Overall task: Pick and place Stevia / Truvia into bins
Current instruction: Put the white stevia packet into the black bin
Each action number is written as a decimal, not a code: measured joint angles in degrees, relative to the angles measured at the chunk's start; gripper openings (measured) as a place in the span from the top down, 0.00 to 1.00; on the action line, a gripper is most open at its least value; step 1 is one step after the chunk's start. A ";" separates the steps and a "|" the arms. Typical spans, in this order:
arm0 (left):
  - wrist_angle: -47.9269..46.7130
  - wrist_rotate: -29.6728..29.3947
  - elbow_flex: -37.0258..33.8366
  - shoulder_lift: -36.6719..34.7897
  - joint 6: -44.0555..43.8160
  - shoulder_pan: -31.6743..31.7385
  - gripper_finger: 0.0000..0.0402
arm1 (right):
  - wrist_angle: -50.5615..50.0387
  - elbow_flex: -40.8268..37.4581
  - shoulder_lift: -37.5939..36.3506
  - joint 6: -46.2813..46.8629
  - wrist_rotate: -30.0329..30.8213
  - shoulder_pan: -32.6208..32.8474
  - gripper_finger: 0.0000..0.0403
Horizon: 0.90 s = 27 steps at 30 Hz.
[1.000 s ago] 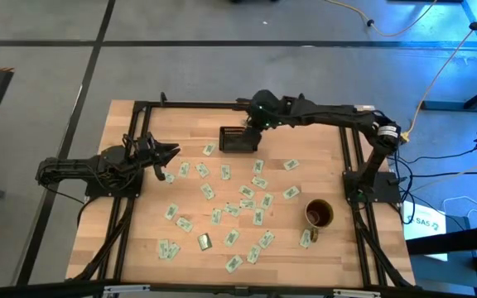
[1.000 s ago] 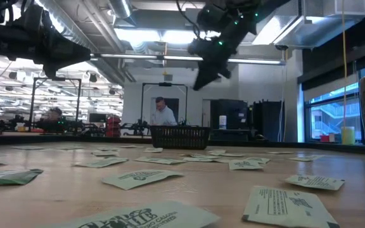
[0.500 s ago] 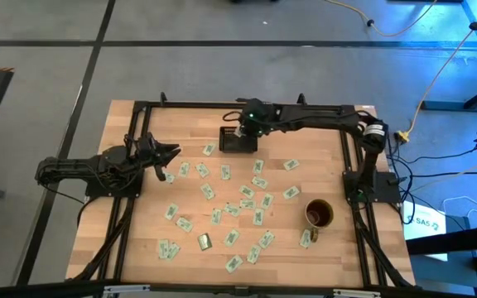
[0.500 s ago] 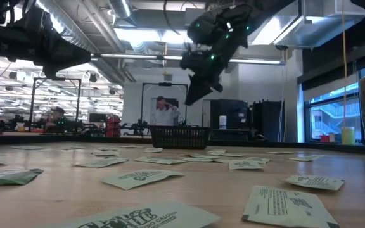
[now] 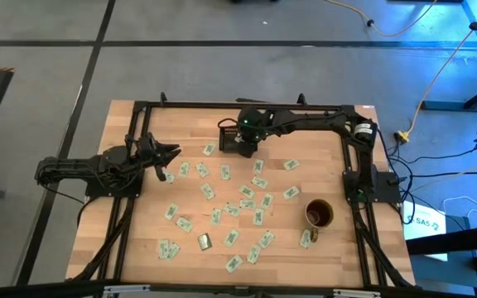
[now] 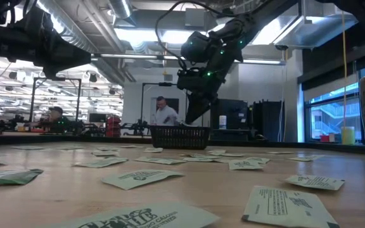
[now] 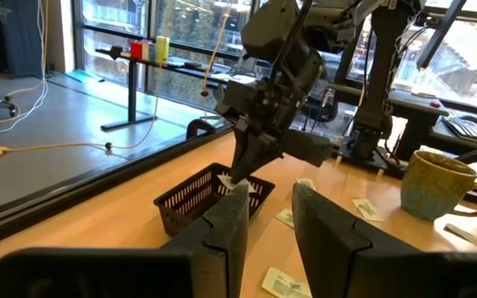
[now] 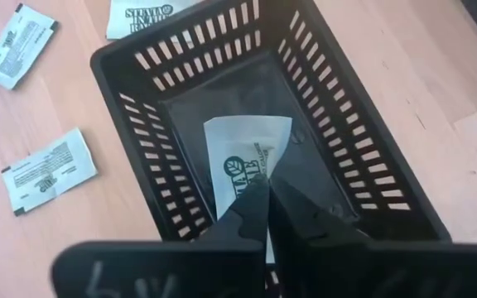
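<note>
The right claw hangs directly over the black tray at the far side of the wooden surface, fingertips pointed down into it — and pinched between them is one pale green-and-white packet. In the right wrist view the fingers sit almost together on the packet's near end, while the rest of it hangs inside the tray's slatted walls, over the tray floor; whether it touches the floor I cannot tell. In the low view the right arm slants down from above, its tip just over the tray's rim.

The left claw hovers over the left side of the surface, well apart from the tray, aimed toward the middle. Its two dark fingers stand with a clear gap between them and nothing in it.

Packets are scattered everywhere — a loose spread across the middle of the surface, more near the front edge, one just beside the tray on its left. A brownish-gold mug stands upright toward the right, with a packet lying near it. Beyond the surface, a person shows in the room behind the tray.
</note>
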 joint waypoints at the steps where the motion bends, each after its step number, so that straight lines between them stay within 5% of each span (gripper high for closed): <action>1: -0.12 0.00 0.00 0.00 0.00 0.00 0.77 | 0.06 0.00 0.00 -0.03 0.00 0.00 0.97; 10: -0.33 -0.17 0.00 0.00 0.11 0.00 0.77 | 0.43 0.00 0.00 1.82 0.01 -0.02 0.91; 18: 3.88 -0.81 0.00 1.11 6.37 0.18 0.77 | 0.36 0.00 -0.15 2.09 0.02 -0.02 0.75; 27: 18.82 0.01 0.00 17.17 9.04 0.20 0.77 | -2.23 0.00 -5.22 2.45 1.56 -0.26 0.67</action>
